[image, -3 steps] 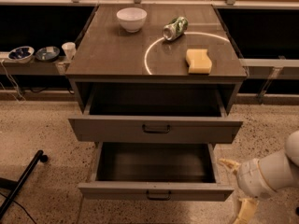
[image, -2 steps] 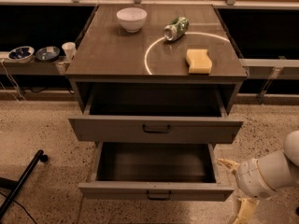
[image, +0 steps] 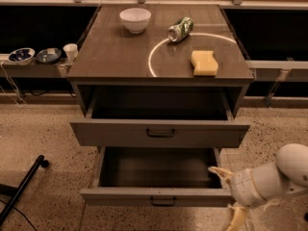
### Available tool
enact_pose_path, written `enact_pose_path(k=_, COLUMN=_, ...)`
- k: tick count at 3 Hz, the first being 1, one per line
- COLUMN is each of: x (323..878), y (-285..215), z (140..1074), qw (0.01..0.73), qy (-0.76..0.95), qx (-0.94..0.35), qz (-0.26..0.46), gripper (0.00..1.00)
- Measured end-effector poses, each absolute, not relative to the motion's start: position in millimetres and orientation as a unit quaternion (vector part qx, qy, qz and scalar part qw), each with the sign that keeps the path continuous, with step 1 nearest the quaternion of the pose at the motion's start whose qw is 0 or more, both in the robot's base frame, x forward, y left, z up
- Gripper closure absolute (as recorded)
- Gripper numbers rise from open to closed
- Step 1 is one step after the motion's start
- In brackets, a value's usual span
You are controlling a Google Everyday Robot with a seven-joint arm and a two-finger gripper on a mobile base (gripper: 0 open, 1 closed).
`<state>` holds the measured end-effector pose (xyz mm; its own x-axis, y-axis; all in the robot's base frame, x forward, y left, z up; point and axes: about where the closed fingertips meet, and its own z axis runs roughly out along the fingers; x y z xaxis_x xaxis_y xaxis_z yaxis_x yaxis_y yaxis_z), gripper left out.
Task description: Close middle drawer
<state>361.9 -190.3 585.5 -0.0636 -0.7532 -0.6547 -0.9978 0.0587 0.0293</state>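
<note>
The middle drawer (image: 156, 197) is the lower of the two open grey drawers. It is pulled far out, its inside is empty, and a small dark bar handle (image: 163, 201) sits on its flat front. My gripper (image: 230, 195) is at the lower right, at the right end of that drawer front. It is open. One pale finger (image: 219, 172) reaches over the drawer's right rear side and the other (image: 238, 217) hangs in front of the drawer front. The uppermost drawer (image: 160, 133), with the taller front, is also open. The lowest drawer is out of view.
On the cabinet top (image: 115, 57) are a white bowl (image: 135, 19), a tipped green can (image: 180, 29) and a yellow sponge (image: 204, 63). A low shelf at left holds two small bowls (image: 21, 56) and a cup (image: 70, 51). A black leg (image: 21, 188) lies on the speckled floor at lower left.
</note>
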Motion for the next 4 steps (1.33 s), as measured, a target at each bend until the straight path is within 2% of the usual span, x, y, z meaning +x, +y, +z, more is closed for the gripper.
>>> enact_pose_path(k=1, x=364, y=-163, z=548, qw=0.276, qy=0.661, qx=-0.651, qz=0.250, gripper=0.00)
enact_pose_path(k=2, x=365, y=-147, z=525, qw=0.299, qy=0.644, qx=-0.660, qz=0.247, gripper=0.14)
enact_pose_path(k=4, x=372, y=-122, z=500, qw=0.343, qy=0.622, qx=-0.659, qz=0.248, gripper=0.61)
